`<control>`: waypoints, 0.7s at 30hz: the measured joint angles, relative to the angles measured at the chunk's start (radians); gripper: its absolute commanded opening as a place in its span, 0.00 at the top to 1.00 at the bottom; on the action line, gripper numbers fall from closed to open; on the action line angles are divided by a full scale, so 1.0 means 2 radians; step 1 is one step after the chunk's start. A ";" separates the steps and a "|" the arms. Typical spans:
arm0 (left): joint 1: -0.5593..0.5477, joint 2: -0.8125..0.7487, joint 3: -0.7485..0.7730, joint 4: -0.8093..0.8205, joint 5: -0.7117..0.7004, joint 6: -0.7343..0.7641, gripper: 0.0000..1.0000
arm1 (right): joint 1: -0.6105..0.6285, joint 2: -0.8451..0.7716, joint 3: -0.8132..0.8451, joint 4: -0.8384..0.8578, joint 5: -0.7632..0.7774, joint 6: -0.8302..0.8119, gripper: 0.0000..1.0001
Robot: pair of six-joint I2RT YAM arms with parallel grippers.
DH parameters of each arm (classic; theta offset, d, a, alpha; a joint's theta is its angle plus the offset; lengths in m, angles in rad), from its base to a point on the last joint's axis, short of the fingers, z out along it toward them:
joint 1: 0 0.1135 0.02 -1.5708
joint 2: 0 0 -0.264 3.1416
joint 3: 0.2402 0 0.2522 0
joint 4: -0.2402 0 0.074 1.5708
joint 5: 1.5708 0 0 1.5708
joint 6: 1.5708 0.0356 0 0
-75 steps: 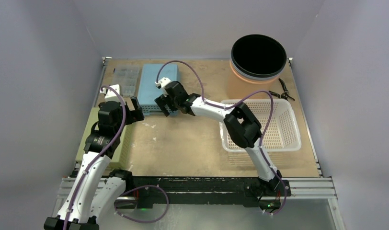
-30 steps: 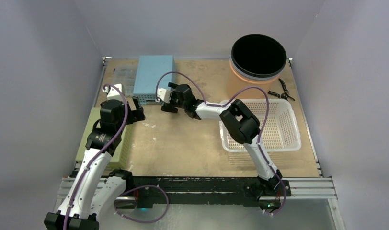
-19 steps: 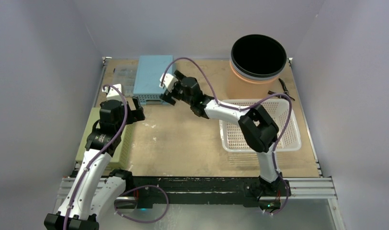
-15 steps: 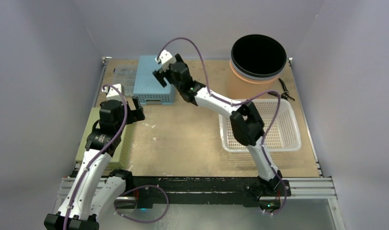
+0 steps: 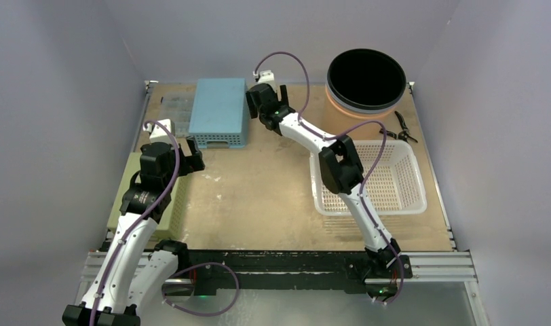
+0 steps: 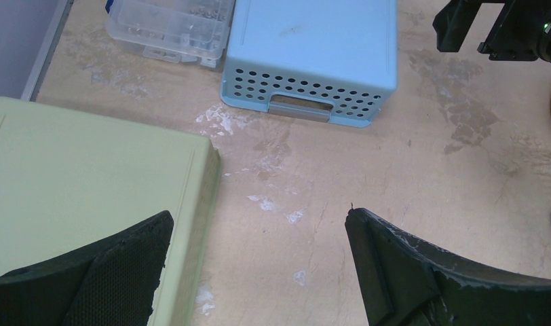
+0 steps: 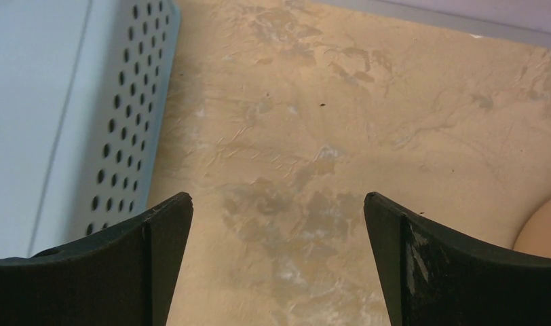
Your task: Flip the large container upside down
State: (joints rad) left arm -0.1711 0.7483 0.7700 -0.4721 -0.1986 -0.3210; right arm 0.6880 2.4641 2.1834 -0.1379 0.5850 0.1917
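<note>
Right now my right gripper [image 5: 258,107] points down with its fingers spread wide, holding nothing; only bare table [image 5: 259,197] shows between them. Just to its left lies the large blue container [image 5: 220,109], close to the left finger but apart from it; its closed flat face is up, its perforated walls run down to the table, and the handle slot sits in the wall nearest my arm bases. To this gripper's right stands the orange bucket [image 5: 337,117] with its black inside, near but not touching; a sliver of its orange wall shows by the right finger in the wrist view. Behind the gripper, back along its arm, sits the white basket [image 5: 395,178]; the pliers [image 5: 402,129] lie beyond the basket's far right corner, beside the bucket.

My left gripper [image 6: 259,217] is likewise spread wide and empty; it hovers above the table well short of the container, whose slotted wall faces it straight ahead. Ahead and to its left is the clear compartment box [image 6: 171,27], just beside the container's left wall; whether the two touch I cannot tell. Under and beside its left finger lies the pale green box [image 6: 89,183]; the right gripper shows ahead at its far right.
</note>
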 measured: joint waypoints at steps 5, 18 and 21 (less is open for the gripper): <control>0.000 0.000 0.000 0.000 0.000 0.000 0.01 | -0.010 0.044 0.049 0.005 -0.019 -0.010 0.01; 0.000 0.003 0.000 0.000 0.000 0.000 0.02 | -0.016 0.140 0.110 0.076 -0.108 -0.106 0.01; 0.000 0.006 0.000 0.000 0.000 0.000 0.01 | -0.019 0.140 0.112 0.091 -0.130 -0.123 0.01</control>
State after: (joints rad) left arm -0.1711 0.7593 0.7700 -0.4721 -0.1982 -0.3210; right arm 0.6502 2.7445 2.4077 0.0444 0.3260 -0.0540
